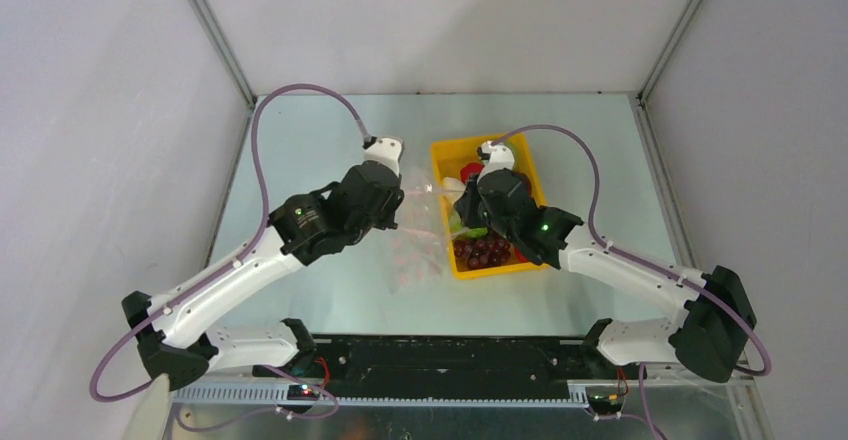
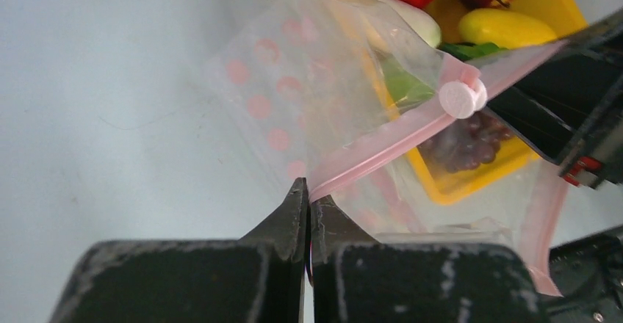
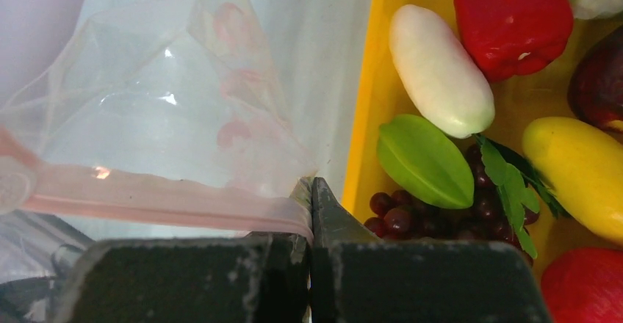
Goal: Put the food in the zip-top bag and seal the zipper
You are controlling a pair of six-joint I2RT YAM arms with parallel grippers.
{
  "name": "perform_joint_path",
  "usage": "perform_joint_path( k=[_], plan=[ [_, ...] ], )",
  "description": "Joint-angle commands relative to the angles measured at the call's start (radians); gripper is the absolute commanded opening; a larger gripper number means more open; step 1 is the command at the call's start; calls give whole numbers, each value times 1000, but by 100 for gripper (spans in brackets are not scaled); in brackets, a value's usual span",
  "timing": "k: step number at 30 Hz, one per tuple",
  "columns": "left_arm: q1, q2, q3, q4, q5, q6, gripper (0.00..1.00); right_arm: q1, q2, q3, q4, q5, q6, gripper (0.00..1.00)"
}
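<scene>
Left wrist view: left tool and right tool clamped on the thin pink zipper strip of the clear dotted plastic bag; even tension between them is advised.

Robot test cell in a lab

Plain white panel walls set in aluminium frame posts box in a pale table. A left arm and a right arm, white and black, are bolted to a black rail along the table's near edge. Purple cables loop from them. Plastic toy food sits in a yellow tray near the middle of the table.
</scene>
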Motion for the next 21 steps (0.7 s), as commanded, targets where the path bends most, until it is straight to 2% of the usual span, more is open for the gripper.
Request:
perform_joint_path(
  k=[1, 4, 8, 12, 14, 17, 21],
  plan=[
    [30, -68, 64, -131, -335, 53, 0, -59, -45, -14, -124, 88, 14, 0],
    [59, -105, 51, -107, -357, 61, 4, -60, -62, -32, -118, 62, -23, 0],
    [111, -128, 0, 32, -155, 84, 4, -60, -87, -48, -67, -22, -41, 0],
    [127, -88, -34, 142, -49, 112, 0, -58, -71, -70, 44, -168, -48, 0],
    [141, -59, -39, 185, -4, 123, 0, -57, -41, -72, 95, -214, -47, 3],
    [161, -13, -30, 235, 28, 172, 0, -58, 10, -71, 163, -246, -49, 22],
    [189, 14, 38, 230, -120, 313, 0, -69, 73, -18, 268, -276, -53, 27]
  ],
)
